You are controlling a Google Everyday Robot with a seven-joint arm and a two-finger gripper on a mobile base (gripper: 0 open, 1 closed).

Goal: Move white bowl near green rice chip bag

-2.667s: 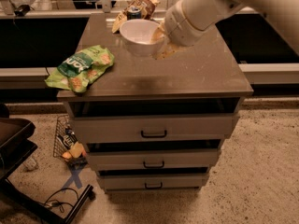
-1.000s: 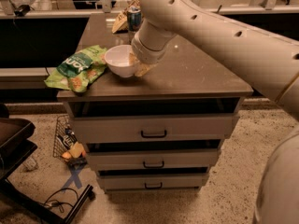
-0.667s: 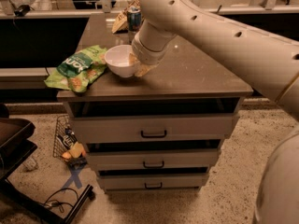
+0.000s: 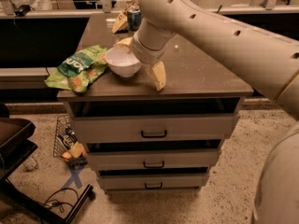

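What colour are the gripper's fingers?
Yellowish tan in the camera view; the gripper hangs open beside the white bowl.

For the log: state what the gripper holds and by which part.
Nothing: the gripper is open beside the bowl, which rests on the cabinet next to the bag.

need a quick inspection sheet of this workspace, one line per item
surface: brown cabinet top, three drawers below
job's things: small white bowl upright, close beside light green chip bag at the left edge; contact cannot be told
clutter: blue can and tan snack bag at the back
grippers: gripper open, low at the bowl's right side
cables: black cable on the floor
surroundings: wire basket on the floor, left
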